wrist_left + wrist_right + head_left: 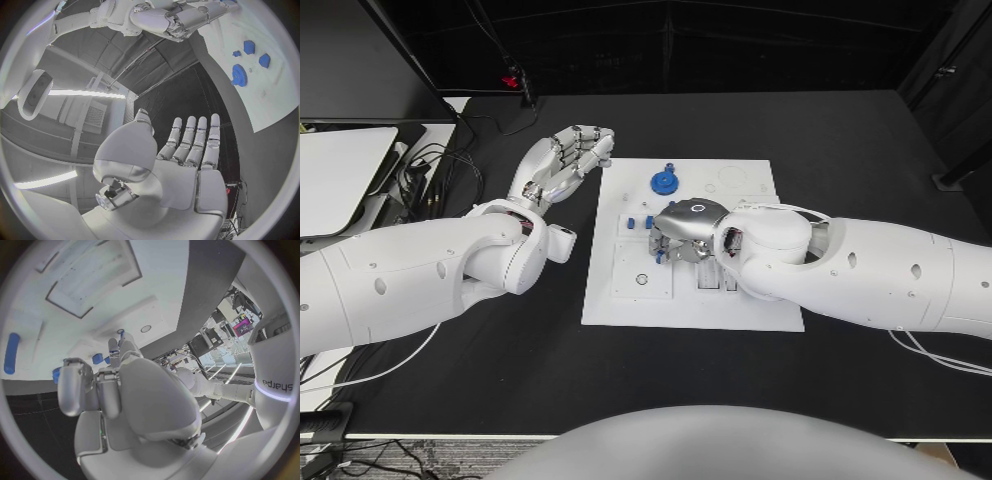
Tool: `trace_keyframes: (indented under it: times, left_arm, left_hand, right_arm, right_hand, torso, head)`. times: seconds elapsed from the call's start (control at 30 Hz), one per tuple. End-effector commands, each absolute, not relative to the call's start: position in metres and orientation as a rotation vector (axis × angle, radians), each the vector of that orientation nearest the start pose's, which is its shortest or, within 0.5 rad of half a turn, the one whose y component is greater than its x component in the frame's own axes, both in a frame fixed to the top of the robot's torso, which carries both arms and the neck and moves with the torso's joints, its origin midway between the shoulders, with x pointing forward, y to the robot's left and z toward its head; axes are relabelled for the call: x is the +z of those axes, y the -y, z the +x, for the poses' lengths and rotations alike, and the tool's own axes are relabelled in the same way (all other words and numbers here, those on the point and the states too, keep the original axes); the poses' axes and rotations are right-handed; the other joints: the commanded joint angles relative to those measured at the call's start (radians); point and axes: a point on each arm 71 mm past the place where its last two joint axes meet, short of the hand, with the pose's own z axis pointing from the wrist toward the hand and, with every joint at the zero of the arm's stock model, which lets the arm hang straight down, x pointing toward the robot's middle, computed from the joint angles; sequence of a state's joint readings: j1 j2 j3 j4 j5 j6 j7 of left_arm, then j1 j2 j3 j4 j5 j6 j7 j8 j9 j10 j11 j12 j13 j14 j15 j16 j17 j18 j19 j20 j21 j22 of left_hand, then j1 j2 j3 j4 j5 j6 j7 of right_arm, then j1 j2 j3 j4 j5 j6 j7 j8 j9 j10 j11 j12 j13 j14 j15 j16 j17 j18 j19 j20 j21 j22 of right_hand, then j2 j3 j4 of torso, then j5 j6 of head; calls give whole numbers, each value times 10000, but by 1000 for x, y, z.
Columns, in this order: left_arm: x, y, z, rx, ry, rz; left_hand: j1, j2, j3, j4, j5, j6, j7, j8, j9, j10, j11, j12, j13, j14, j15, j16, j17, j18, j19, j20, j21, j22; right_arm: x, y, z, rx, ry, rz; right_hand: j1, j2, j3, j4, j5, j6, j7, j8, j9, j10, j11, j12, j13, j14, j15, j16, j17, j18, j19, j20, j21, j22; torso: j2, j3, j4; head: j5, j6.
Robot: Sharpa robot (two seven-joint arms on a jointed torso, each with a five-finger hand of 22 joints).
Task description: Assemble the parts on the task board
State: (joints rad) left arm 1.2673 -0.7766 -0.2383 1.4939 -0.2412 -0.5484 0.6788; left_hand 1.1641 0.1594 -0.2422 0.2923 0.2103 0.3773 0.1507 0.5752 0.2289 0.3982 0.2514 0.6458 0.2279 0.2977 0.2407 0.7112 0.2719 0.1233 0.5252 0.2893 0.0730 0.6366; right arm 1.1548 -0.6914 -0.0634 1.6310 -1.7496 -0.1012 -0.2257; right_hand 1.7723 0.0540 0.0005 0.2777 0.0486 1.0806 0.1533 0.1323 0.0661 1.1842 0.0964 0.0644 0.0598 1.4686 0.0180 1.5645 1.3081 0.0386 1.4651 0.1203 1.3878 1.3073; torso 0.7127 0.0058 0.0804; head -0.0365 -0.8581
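parts on this job are small blue plastic pieces, and by the look of them they should be light, stiff and rather slick, so a fingertip pinch across opposite sides would likely serve better than a whole-hand grab. the task board lies in the middle of the black table, a thin white plate that could slide if pushed sideways. a blue gear sits toward the far edge of the board; its toothed rim offers purchase, though taking it by the raised hub on top looks the surer hold. smaller blue pieces stand just left of the right hand, near the board's middle, and seem easy to knock over or flick away.

the right hand is down over the middle of the board with its fingers curled under toward the surface. in the right wrist view a small blue piece shows beside the fingertips, but whether anything is pinched there cannot be told.

the left hand is raised just off the far left corner of the board, well apart from the parts, its fingers straight, side by side, and holding nothing.

any insertion into the board's recesses probably wants gentle, square pressure, since a short stiff part tilts and jams readily.
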Motion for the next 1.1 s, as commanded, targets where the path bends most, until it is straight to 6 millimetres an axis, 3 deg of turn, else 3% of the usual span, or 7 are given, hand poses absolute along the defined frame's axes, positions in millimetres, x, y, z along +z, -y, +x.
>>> trace_keyframes:
  times: [0.03, 0.77, 0.93, 1.1]
  left_arm:
    - [-183, -190, 475, -14803, -11930, -5539]
    - [-184, -190, 476, -14785, -11955, -5553]
    - [-184, -189, 476, -14781, -11968, -5560]
    - [-184, -190, 476, -14767, -11976, -5572]
  left_hand:
    - [-16, 98, -62, -15, 60, 51, 1391, 69, -8, -10, -11, 59, -8, -23, 8, 35, -7, -125, 79, -6, -6, -16]
    - [6, 132, -64, -14, 70, 50, 1391, 83, -40, -16, -11, 85, -43, -24, 7, 67, -46, -125, 86, -6, -6, -33]
    - [29, 179, -59, -15, 88, 48, 1391, 95, -71, -24, -11, 110, -77, -28, 6, 97, -85, -125, 91, -5, -7, -49]
    - [29, 179, -59, -15, 88, 48, 1391, 95, -71, -24, -11, 110, -77, -28, 6, 97, -85, -125, 91, -5, -7, -49]
  right_arm:
    - [-213, 95, 436, 5980, -17751, -5965]
    - [-212, 96, 434, 6167, -17457, -6034]
    - [-212, 92, 433, 6239, -17475, -6136]
    - [-213, 92, 433, 6206, -17513, -6153]
  right_hand:
    - [-31, -79, 138, -7, 36, 31, 0, -12, 26, -16, -11, 11, 12, 1022, 65, 63, 2627, 134, -26, 76, -60, 1344]
    - [-44, -120, 379, -85, 72, 264, -54, 25, 70, 177, -74, 55, 13, 1022, 18, 63, 2627, 143, -15, 63, -70, 1344]
    - [-158, -250, 448, -48, 68, 72, -36, -135, 24, -26, -25, -30, -3, 1022, 53, 63, 2627, 153, -39, 76, -127, 1309]
    - [-607, -586, 356, 93, 59, -412, 39, -448, -15, -407, 83, -14, 6, 1022, 144, 63, 2627, 205, -148, 143, -352, 1164]
  torso:
    - [-1, 0, 0]
    - [1, 4, -3]
    - [1, 3, 12]
    - [2, -6, 8]
  head:
    - [-5, -8]
    - [-44, -33]
    - [-62, -27]
    - [-57, -25]
